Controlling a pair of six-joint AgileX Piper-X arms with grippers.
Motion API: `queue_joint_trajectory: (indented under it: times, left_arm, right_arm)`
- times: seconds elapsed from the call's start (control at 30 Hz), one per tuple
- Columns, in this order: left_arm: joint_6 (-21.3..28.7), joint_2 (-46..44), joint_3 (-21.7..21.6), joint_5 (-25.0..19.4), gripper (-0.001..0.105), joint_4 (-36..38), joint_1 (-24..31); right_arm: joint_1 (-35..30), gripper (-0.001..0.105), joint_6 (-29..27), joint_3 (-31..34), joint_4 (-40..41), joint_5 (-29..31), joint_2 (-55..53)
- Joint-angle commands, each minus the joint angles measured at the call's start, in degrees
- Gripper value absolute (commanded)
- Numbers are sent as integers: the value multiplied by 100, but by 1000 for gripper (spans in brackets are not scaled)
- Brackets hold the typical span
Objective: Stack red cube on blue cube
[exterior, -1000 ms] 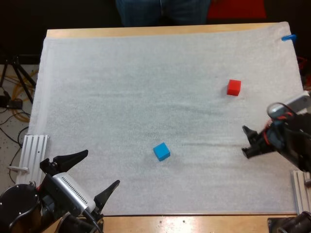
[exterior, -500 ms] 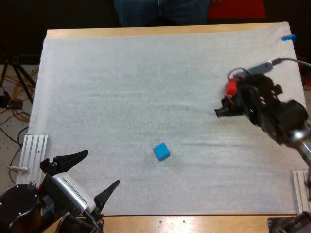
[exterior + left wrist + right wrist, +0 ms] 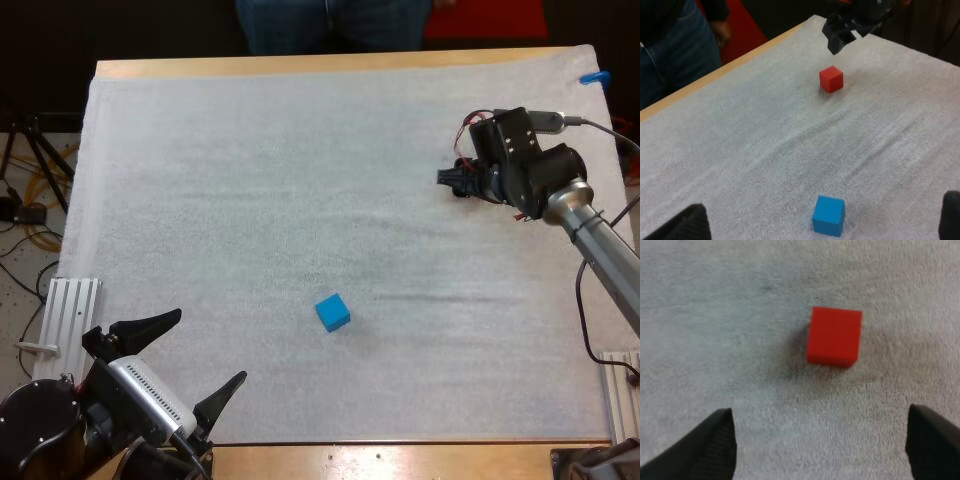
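A nubbly white mat (image 3: pixel 250 200) covers the wooden surface (image 3: pixel 300 65). The right jaws stand spread wide above the matte, sharp-edged red cube (image 3: pixel 834 337), which lies untouched on the mat just ahead of their tips. The left jaws gape, released, at the mat's near edge, well apart from the blue cube (image 3: pixel 333 312).

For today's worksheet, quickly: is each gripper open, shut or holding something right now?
Left gripper: open, holding nothing.
Right gripper: open, above the red cube, not touching it.

red cube (image 3: pixel 834 336): upright, flat on mat (image 3: pixel 250 180) | blue cube (image 3: pixel 333 312): flat on mat, well apart
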Motion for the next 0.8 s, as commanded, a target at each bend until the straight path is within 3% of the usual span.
queue_joint_trajectory:
  times: [0.0, 0.1, 0.4, 0.77]
  left_arm:
    - [-2, 4, -38, 43, 87, 15, -11]
    - [-2, 4, -38, 43, 87, 15, -11]
    - [-2, 4, -38, 43, 87, 15, -11]
    - [-2, 4, -38, 43, 87, 15, -11]
  right_arm:
    - [-99, 67, 131, -64, -96, -75, 75]
    - [-246, 67, 147, -64, -274, -322, 241]
    - [-287, 67, 49, -101, -837, -255, 782]
    - [-519, 67, 36, -735, -969, -170, 1662]
